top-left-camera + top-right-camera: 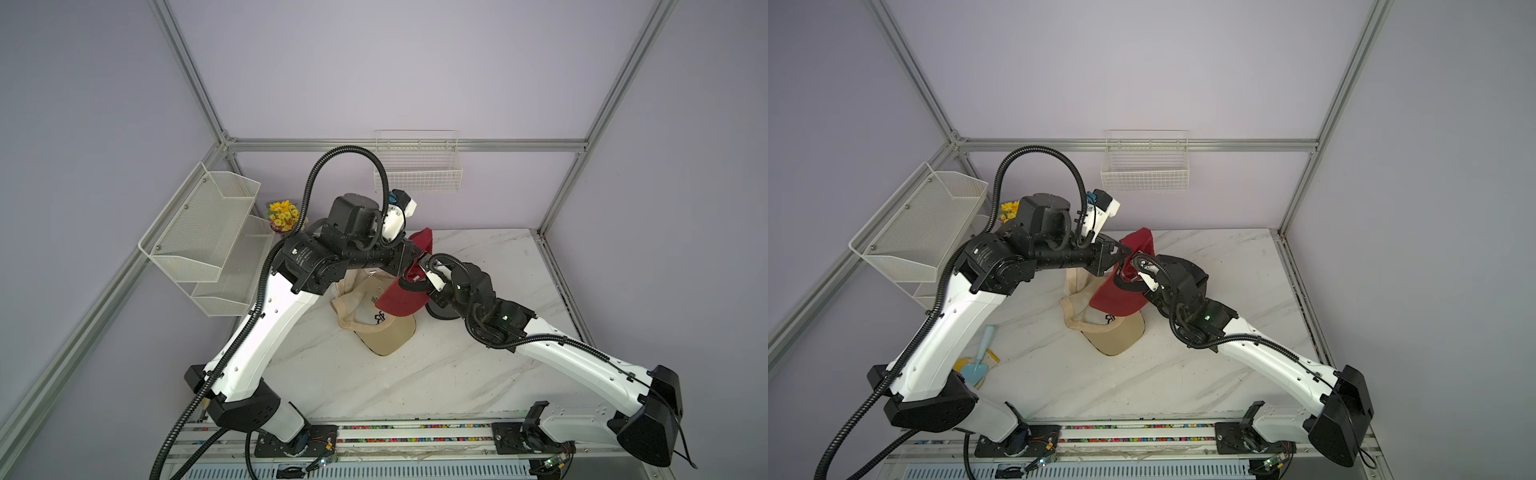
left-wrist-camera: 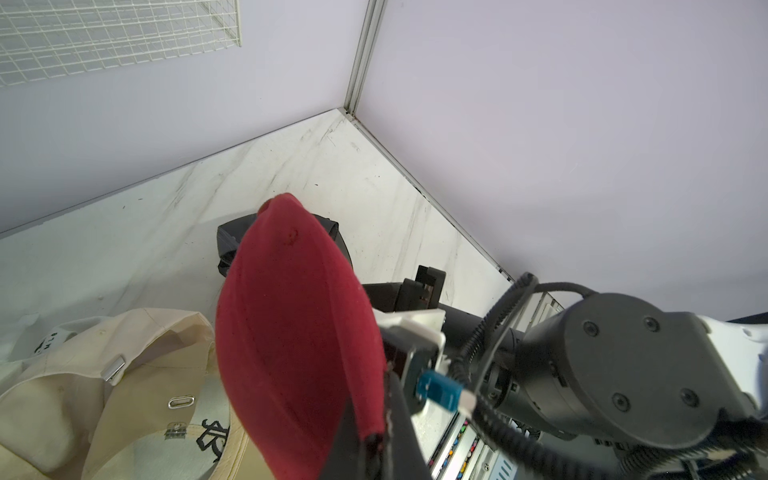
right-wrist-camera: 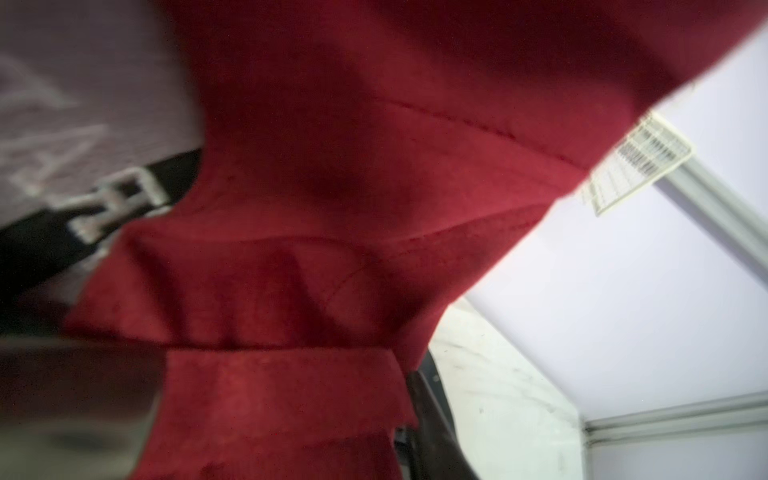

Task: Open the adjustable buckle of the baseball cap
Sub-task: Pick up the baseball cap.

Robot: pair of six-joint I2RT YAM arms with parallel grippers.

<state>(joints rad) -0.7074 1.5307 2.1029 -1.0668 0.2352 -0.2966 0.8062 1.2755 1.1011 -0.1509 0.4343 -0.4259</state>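
Observation:
A red baseball cap (image 1: 403, 299) (image 1: 1121, 295) hangs above the table, held up between both arms. My left gripper (image 1: 419, 252) (image 2: 376, 453) is shut, its black fingers pinching the cap's rear edge (image 2: 370, 415). My right gripper (image 1: 424, 266) (image 3: 286, 436) reaches in from the other side. Red fabric (image 3: 374, 166) fills the space at its jaws and lies against one dark finger (image 3: 432, 415). Pale lettering on a black band shows blurred beside the red fabric in the right wrist view.
A beige cap (image 1: 382, 328) with a metal buckle (image 2: 112, 370) lies under the red one. A black cap (image 1: 440, 311) lies behind my right wrist. A mesh rack (image 1: 208, 245), flowers (image 1: 284, 214), a wall wire basket (image 1: 417, 166) and a blue trowel (image 1: 978, 361) stand around.

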